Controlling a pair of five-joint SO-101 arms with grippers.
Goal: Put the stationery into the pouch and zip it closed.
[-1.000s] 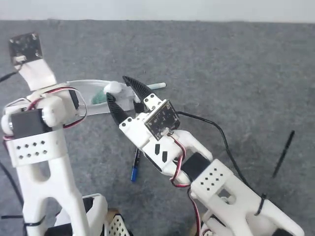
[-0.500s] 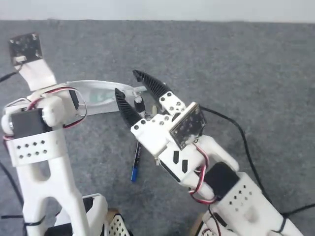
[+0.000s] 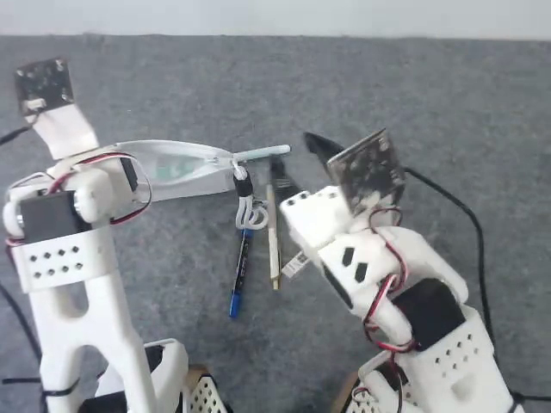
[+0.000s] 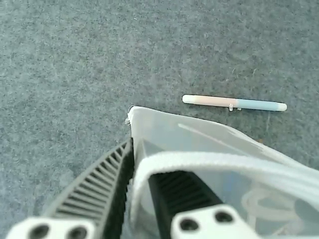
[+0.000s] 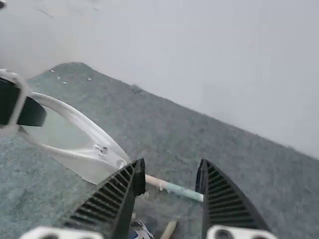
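Left gripper (image 4: 138,158) pinching translucent white pouch (image 3: 176,169) by its rim, mouth gaping, right gripper (image 5: 170,174) spread

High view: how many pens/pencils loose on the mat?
3: pastel pen by the pouch mouth; dark pen and wooden pencil side by side nearby. Right arm may hide more.
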